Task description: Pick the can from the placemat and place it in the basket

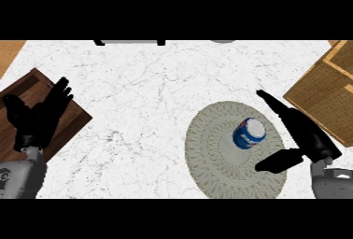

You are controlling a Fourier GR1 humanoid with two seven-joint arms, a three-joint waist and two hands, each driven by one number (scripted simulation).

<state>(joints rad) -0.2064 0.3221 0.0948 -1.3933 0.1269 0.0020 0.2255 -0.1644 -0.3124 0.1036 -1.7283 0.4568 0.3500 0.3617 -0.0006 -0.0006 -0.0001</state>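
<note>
The can stands upright on the round placemat, toward the counter's near right. The right hand is just beside it, fingers straight, thumb spread wide, holding nothing. A good grasp needs the can brought between thumb and fingers, a curl round its middle, then a straight lift toward the basket at the right edge. The left hand rests open near the left edge.

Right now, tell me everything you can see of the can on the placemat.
The can is a cylinder with a blue-and-white label and a pale, metal-looking top. It appears to stand upright near the middle of the round woven placemat, resting on it alone. The open right hand flanks it, fingers to its right, thumb below, apparently not touching.
</note>
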